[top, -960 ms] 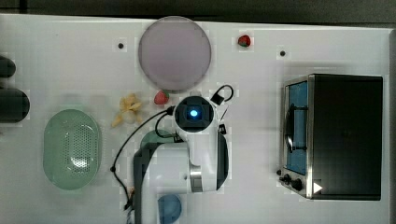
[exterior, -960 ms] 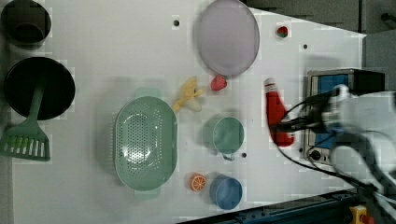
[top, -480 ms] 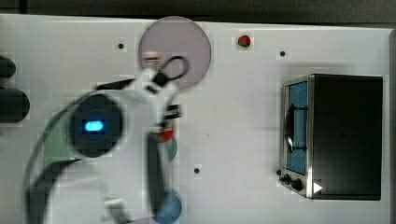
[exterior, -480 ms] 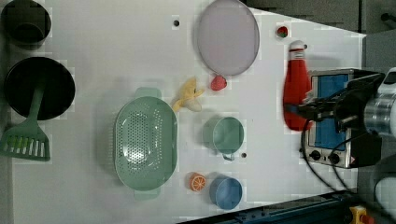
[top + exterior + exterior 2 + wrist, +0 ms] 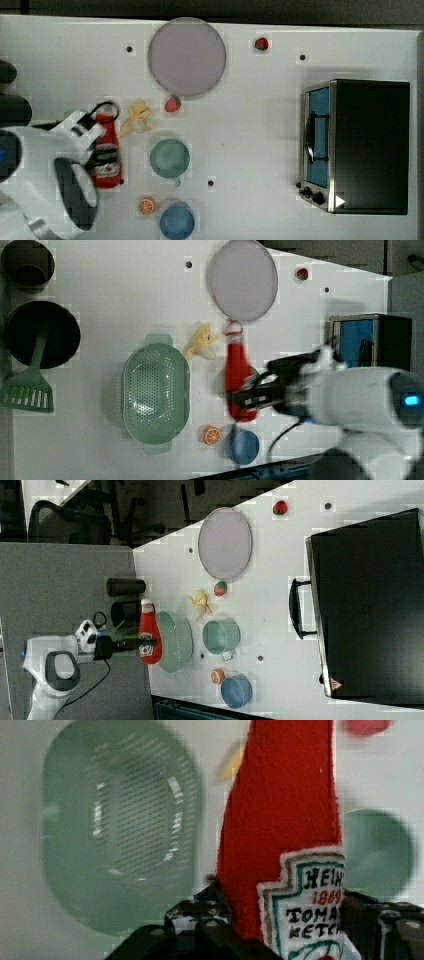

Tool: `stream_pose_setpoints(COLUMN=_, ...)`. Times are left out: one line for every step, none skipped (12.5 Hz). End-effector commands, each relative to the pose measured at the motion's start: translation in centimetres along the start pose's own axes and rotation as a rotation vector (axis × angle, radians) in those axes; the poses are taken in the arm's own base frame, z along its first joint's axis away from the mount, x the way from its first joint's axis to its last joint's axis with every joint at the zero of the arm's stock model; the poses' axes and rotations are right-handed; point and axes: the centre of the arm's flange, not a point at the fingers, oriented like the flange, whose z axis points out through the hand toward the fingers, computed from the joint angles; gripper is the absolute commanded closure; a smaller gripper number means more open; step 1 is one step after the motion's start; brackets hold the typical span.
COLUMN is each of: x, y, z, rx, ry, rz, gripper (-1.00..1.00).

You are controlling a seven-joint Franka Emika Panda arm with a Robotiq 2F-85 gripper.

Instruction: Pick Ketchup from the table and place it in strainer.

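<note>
White bench (image 5: 250,150) fills the top view, with a dark oven (image 5: 370,145) at the right of the frame and a greyish-lilac plate (image 5: 187,56) at upper centre.

Ketchup (image 5: 238,381) is off the bench, clamped in the tool (image 5: 252,396). In the left view the red bottle stands lengthwise near the frame's centre, its cap end toward the plate above and its wide base toward the blue bowl (image 5: 242,446) below. The tool reaches in from the right of the frame and its dark fingers close across the lower, labelled half of the bottle. The wrist view shows the same grip: the ketchup (image 5: 282,835) rises from between the 2 black fingers (image 5: 200,930), which press its sides at the label, so the jaws stand partly apart at the bottle's width.

In the left view the strainer (image 5: 156,394) sits left of the bottle, with a clear strip of bench between them; the banana (image 5: 202,341) lies above that strip. In the right view the ketchup (image 5: 148,630) overlaps the strainer's (image 5: 175,641) left rim, with the tool (image 5: 145,641) coming from the left of the frame. In the top view the ketchup (image 5: 106,152) appears at lower left beside the white arm (image 5: 45,165), left of the green cup (image 5: 170,158). 1 orange slice (image 5: 147,205) lies near the blue bowl.
</note>
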Motion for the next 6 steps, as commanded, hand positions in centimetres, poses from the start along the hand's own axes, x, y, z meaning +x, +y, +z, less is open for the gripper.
stream_pose_setpoints(x=0.1, y=-4.3, z=1.0, rx=0.08, ry=0.058, rz=0.175, gripper=-0.25)
stream_pose_setpoints(x=0.2, y=-5.9, z=2.3, rx=0.122, ry=0.063, rz=0.208, gripper=-0.25)
stream_pose_setpoints(x=0.1, y=-7.4, z=3.8, rx=0.155, ry=0.057, rz=0.241, gripper=-0.25)
stream_pose_setpoints(x=0.0, y=-8.7, z=5.5, rx=0.181, ry=0.038, rz=0.271, gripper=-0.25)
stream_pose_setpoints(x=-0.2, y=-9.7, z=7.2, rx=0.192, ry=0.015, rz=0.294, gripper=-0.25)
stream_pose_setpoints(x=-0.2, y=-10.4, z=8.8, rx=0.199, ry=0.01, rz=0.284, gripper=-0.25)
